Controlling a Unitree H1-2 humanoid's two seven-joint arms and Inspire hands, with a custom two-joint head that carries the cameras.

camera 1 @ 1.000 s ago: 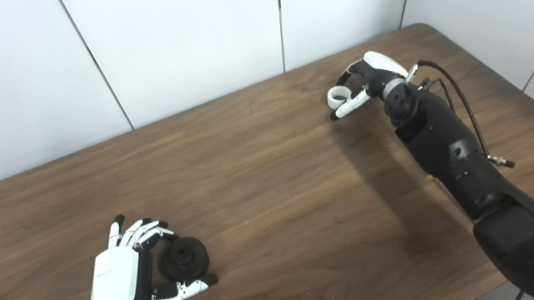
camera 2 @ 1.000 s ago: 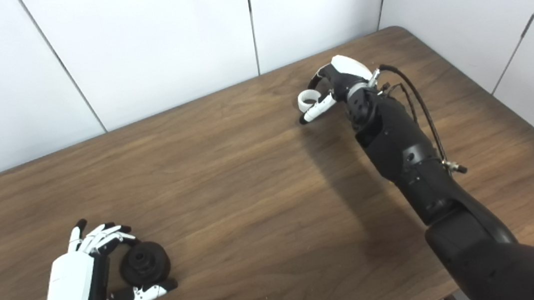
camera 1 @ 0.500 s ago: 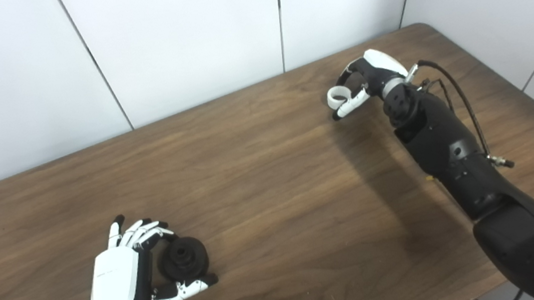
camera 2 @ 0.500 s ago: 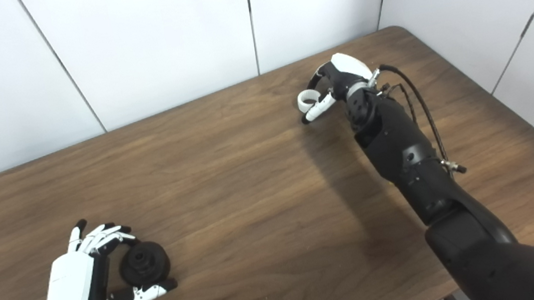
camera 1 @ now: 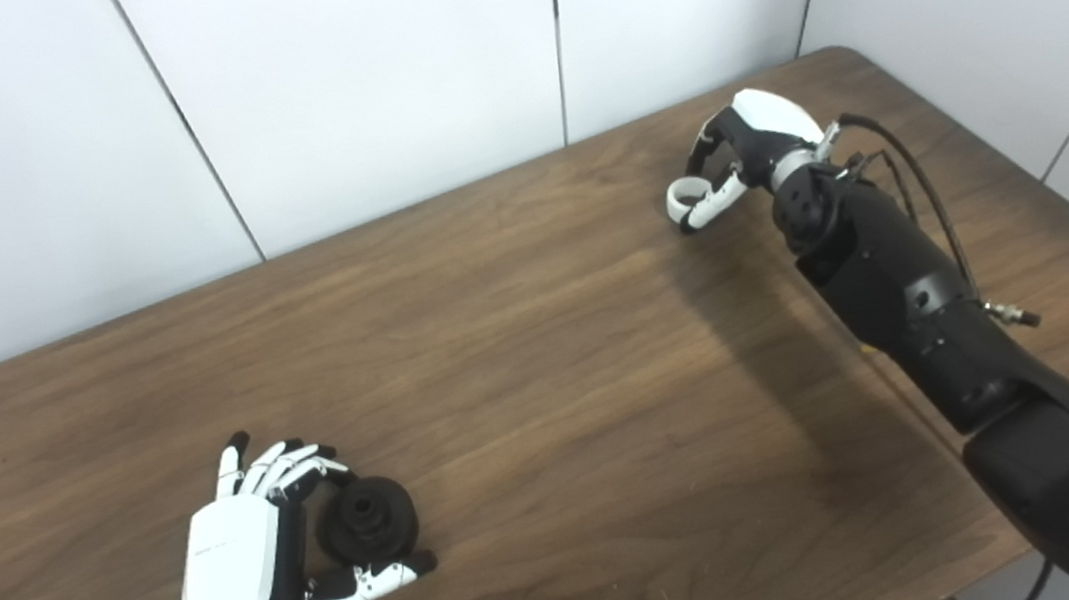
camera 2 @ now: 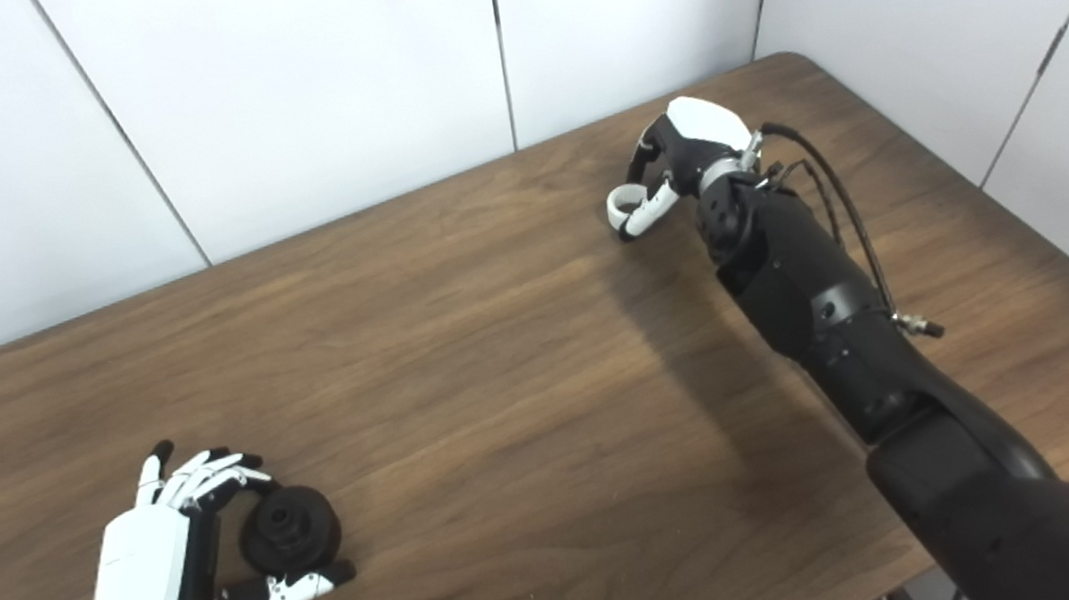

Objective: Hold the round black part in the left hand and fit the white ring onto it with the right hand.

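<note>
Left eye view: the left robot hand lies at the lower left of the frame, low on the wooden worktop, white back uppermost. Its fingers curl over the far side of the round black part and its thumb reaches along the near side, so the part sits cupped between them on the worktop; whether they press on it firmly I cannot tell. The right robot hand is at the upper right of the frame, well apart from the left one, its dark arm coming in from the lower right corner. It pinches the white ring between thumb and curled fingers, the ring showing at the hand's left side, its opening visible, close above the worktop.
</note>
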